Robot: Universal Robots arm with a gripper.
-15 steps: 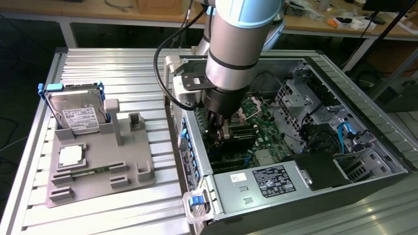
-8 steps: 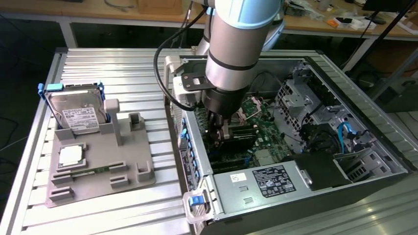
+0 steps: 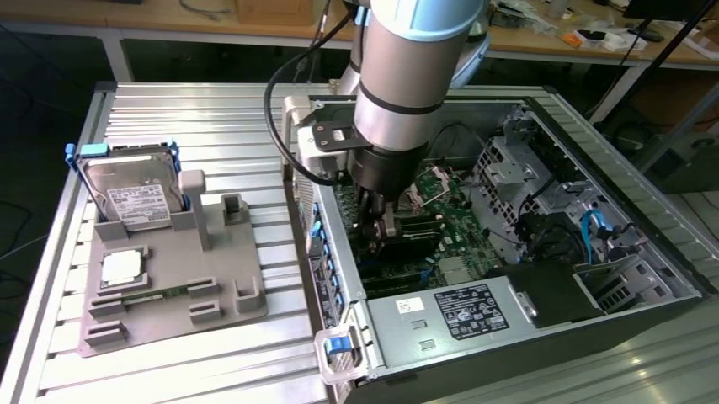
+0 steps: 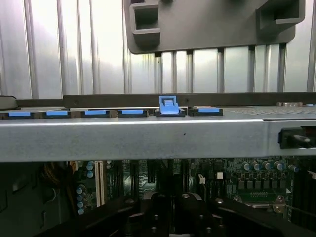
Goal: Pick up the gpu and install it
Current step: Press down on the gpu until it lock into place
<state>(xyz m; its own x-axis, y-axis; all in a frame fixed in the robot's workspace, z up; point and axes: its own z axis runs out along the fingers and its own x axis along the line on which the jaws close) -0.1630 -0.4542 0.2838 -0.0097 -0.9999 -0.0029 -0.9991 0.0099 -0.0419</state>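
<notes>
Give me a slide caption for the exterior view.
Robot arm's gripper, shut, lowered inside the open computer case over the motherboard; hard drive rests in the grey holder alongside.

The counter [image 3: 202,109] was silver, ribbed in long stripes. On it lay a plain grey tray [image 3: 168,286] holding a silver hard drive [image 3: 133,198] with a white label and blue frame. The motherboard [image 3: 450,206] was green, the arm [image 3: 410,76] grey with pale blue.

Arm [image 3: 399,93] reaches into the open case [image 3: 629,194]; drive cage [image 3: 517,168] crowds one side, slot wall [image 3: 326,252] the other.
</notes>
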